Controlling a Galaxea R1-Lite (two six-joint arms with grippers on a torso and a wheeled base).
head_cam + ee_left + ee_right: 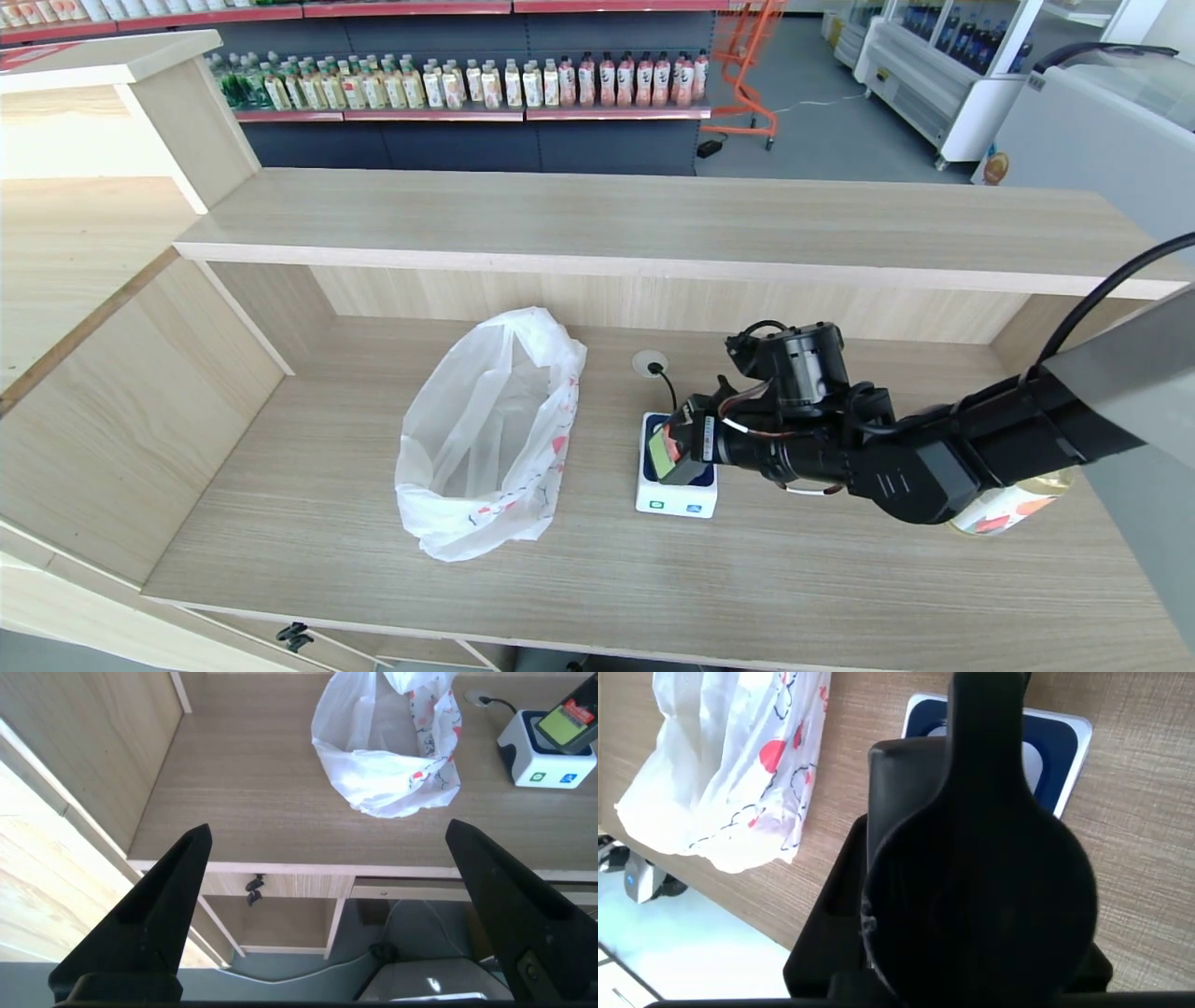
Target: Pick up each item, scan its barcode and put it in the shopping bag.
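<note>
Behind the desk (pixel 747 597) ran shop shelving lined with drink bottles, with chest freezers off to the right. A white shopping bag (pixel 485 439) stood upright left of the desk's middle, its mouth gaping upward. Just beside it to the right sat the white, blue-topped scanner (pixel 677 493), its cable running to a grommet (pixel 649 362) near the back wall. The right hand (pixel 674 446) was closed on a small green-and-red packet (pixel 662 457), holding it directly over the scanner's top; whether packet and scanner touched could not be told. The left hand (pixel 329 840) hung wide open and empty off the desk's near edge, well apart from the bag. A bottle (pixel 1004 504) stood near the right edge, largely hidden under the right forearm. The step looked like the scan itself, with bagging to follow. The barcode might not face the window, so no read would register. The bag's limp rim offered a soft, uncertain opening, and with nothing bracing it a released packet could catch the plastic and slide out. Swinging the arm leftward risked clipping the scanner or snagging its cable, and the low forearm could topple the bottle.
</note>
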